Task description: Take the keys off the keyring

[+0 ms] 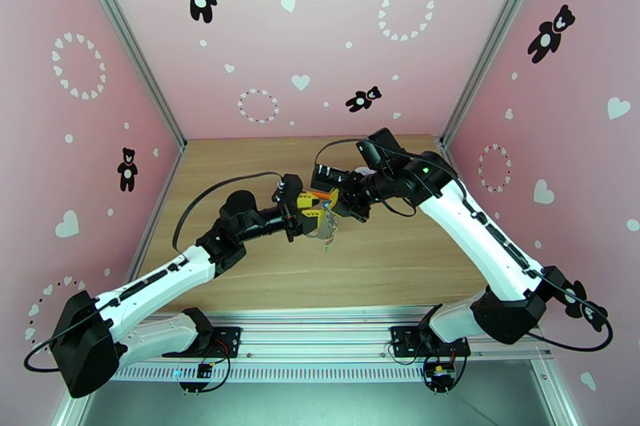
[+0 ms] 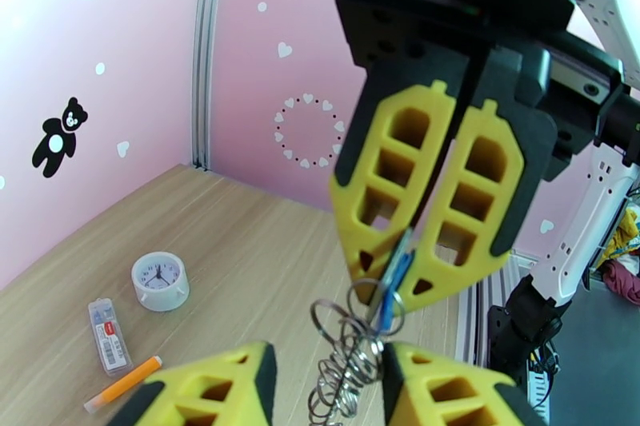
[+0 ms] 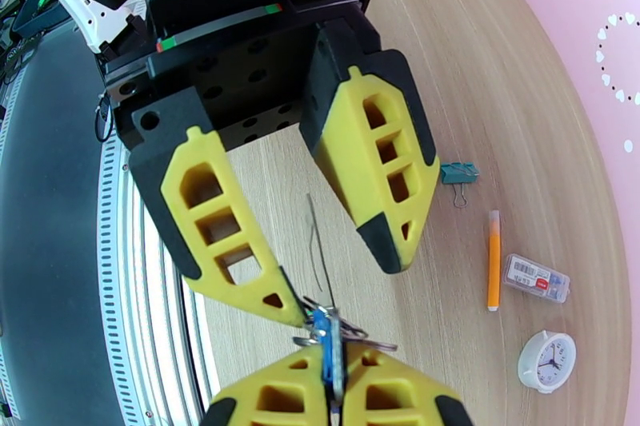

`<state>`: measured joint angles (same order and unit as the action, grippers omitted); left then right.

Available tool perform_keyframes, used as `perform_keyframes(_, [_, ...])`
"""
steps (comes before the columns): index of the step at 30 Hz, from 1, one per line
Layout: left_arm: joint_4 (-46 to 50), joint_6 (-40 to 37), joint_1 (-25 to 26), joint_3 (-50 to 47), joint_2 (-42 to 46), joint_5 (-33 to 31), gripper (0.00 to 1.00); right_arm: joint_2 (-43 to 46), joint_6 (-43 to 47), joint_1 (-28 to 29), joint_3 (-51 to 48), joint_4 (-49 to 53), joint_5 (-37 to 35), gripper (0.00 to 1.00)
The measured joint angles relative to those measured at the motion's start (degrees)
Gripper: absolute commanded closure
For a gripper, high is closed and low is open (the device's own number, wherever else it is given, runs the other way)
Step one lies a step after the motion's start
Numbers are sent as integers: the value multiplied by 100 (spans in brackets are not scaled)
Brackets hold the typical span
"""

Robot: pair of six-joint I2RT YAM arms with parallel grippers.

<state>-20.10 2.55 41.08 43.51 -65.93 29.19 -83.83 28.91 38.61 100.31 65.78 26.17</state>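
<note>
Two risks: my right end effector (image 3: 332,356) is pressed together on the blue key (image 3: 324,340), the keyring (image 2: 344,368) dangling below it above the desk (image 2: 240,260), inside my spread left end effector (image 2: 328,352); the thin key may slip, or the left closure may miss the keyring

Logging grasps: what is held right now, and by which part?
The right gripper pinches the blue key near its head; the keyring dangles from it between the open fingers of the left gripper.
</note>
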Motion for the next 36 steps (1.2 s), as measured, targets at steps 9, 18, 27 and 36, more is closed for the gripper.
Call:
perform_keyframes(9, [149, -162, 0, 127, -101, 20, 72, 2, -35, 0, 0, 0, -44, 100])
perform_keyframes(18, [442, -420, 2, 358, -162, 48, 84, 142, -68, 0, 0, 13, -280, 100])
perform_keyframes(27, [708, -693, 37, 402, 118, 63, 94, 367, -240, 2, -2, 179, -501, 100])
perform_keyframes(36, [778, -748, 37, 433, 282, 205, 98, 439, -463, 2, -2, 339, -289, 100])
